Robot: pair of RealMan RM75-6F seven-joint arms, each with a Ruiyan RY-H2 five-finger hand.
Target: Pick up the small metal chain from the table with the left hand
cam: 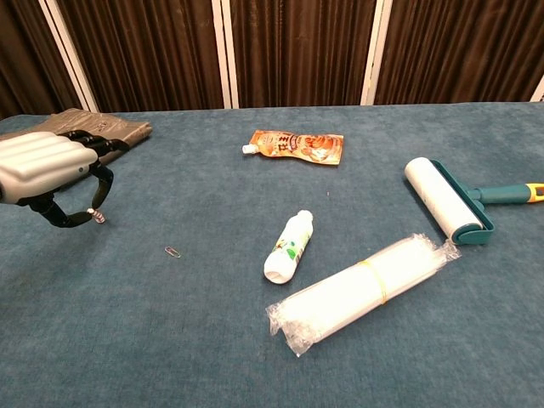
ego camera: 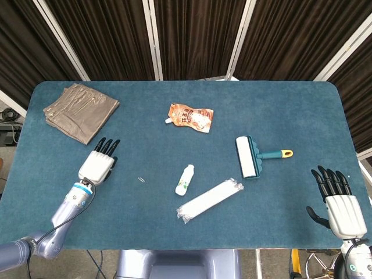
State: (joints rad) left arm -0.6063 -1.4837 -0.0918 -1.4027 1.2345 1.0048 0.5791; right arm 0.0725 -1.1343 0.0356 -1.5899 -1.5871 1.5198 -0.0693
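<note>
In the chest view my left hand (cam: 47,161) hovers above the table at the far left, index finger and thumb pinched together, the other fingers stretched out. The small metal chain (cam: 95,215) dangles from between its thumb and index finger, its end clear of the cloth. In the head view the same left hand (ego camera: 97,164) shows near the table's front left, and the chain is hidden beneath it. My right hand (ego camera: 339,200) hovers at the front right corner with its fingers spread and nothing in it.
A small paperclip (cam: 172,252) lies right of the left hand. Further right are a white bottle (cam: 289,246), a wrapped white pack (cam: 361,289) and a lint roller (cam: 446,211). An orange pouch (cam: 297,146) and a folded tan garment (ego camera: 80,110) lie further back.
</note>
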